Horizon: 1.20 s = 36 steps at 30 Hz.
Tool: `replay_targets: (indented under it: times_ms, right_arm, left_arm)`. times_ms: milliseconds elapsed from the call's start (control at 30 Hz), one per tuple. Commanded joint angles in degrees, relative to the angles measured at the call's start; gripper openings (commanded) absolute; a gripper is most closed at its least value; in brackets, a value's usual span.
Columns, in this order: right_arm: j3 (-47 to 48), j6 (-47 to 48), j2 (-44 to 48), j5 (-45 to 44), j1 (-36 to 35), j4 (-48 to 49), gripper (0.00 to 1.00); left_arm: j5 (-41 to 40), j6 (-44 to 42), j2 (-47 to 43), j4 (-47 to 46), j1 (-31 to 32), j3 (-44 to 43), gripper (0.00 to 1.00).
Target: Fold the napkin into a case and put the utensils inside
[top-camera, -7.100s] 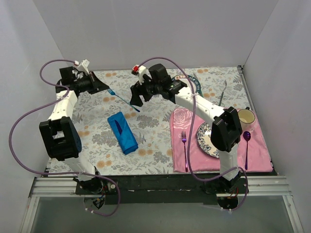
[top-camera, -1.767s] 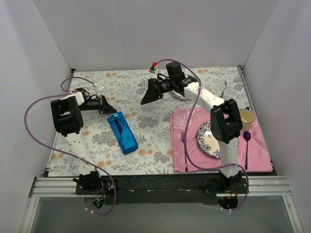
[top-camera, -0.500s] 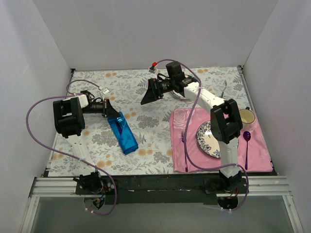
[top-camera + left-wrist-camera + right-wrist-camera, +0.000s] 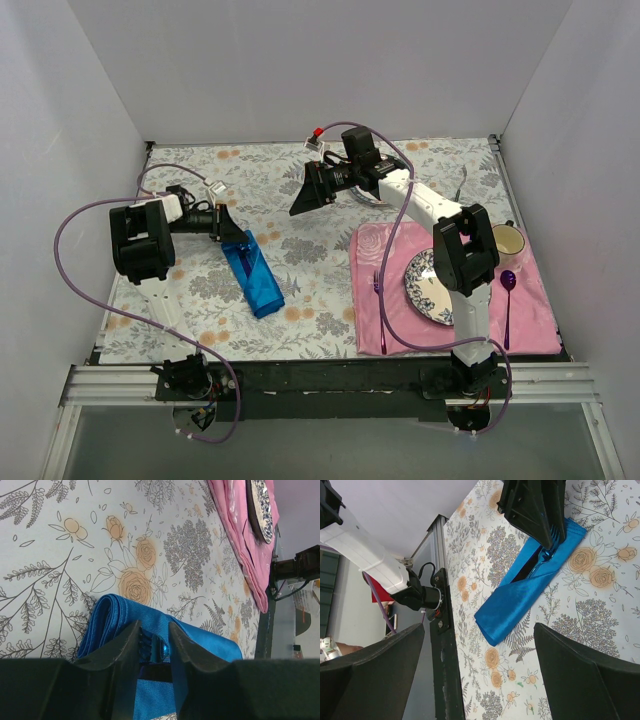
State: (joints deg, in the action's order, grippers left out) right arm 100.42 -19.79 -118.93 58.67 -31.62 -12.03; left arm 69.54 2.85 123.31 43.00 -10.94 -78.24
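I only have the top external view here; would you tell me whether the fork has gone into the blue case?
Observer: The right wrist view shows the light-blue fork lying in the case, with its tines showing at the open end.
Operator: And the knife?
Observer: The dark knife lies tucked into the fold beside it.
Operator: How does the left gripper stand?
Observer: In the left wrist view, the left gripper has its fingers slightly apart around the fork's tines. I cannot tell whether they pinch it.
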Motion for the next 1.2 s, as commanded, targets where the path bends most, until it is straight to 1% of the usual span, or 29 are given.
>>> replay_targets:
  times_ms: [0, 67, 233, 400, 533, 633, 733, 833, 967, 1167]
  right_arm:
    - [1.4, -0.6, 1.2, 1.4, 0.2, 1.7, 0.99]
    - [1.4, -0.7, 1.3, 1.4, 0.1, 1.9, 0.99]
    - [1.9, -1.4, 1.2, 1.4, 0.2, 2.9, 0.99]
    - [2.4, -1.3, 1.1, 1.4, 0.1, 3.2, 0.99]
    - [2.5, -1.0, 1.4, 1.1, 0.2, 3.2, 0.99]
    - [2.6, -0.9, 1.7, 1.1, 0.1, 3.3, 0.99]
    - [2.7, -0.7, 1.8, 1.1, 0.2, 3.4, 0.99]
    - [2.3, -0.6, 2.0, 1.2, 0.1, 3.4, 0.99]
    - [1.4, -0.3, 2.5, 1.4, 0.1, 3.4, 0.99]
    - [1.3, 0.0, 2.7, 1.4, 0.1, 3.2, 0.99]
  left_arm:
    - [-1.0, 1.0, -5.1, -2.0, 0.3, -0.5, 0.29]
    - [-1.2, 2.2, -5.5, -3.0, 0.5, -0.9, 0.32]
    - [-1.7, 3.7, -7.3, -3.4, 0.3, -3.4, 0.36]
    - [-2.7, 6.2, -8.9, -4.7, 0.4, -6.0, 0.38]
    - [-4.1, 5.9, -9.7, -3.3, 0.6, -8.2, 0.39]
    - [-4.9, 4.3, -10.7, -1.2, 0.6, -8.5, 0.36]
    - [-7.6, 4.1, -12.6, -2.6, 0.6, -6.2, 0.32]
    - [-10.5, 4.6, -13.1, -4.4, 0.6, -4.0, 0.31]
    - [-13.2, 3.9, -11.6, -4.2, 0.9, -4.4, 0.31]
    - [-15.2, 2.6, -10.2, -2.7, 2.1, -4.6, 0.32]
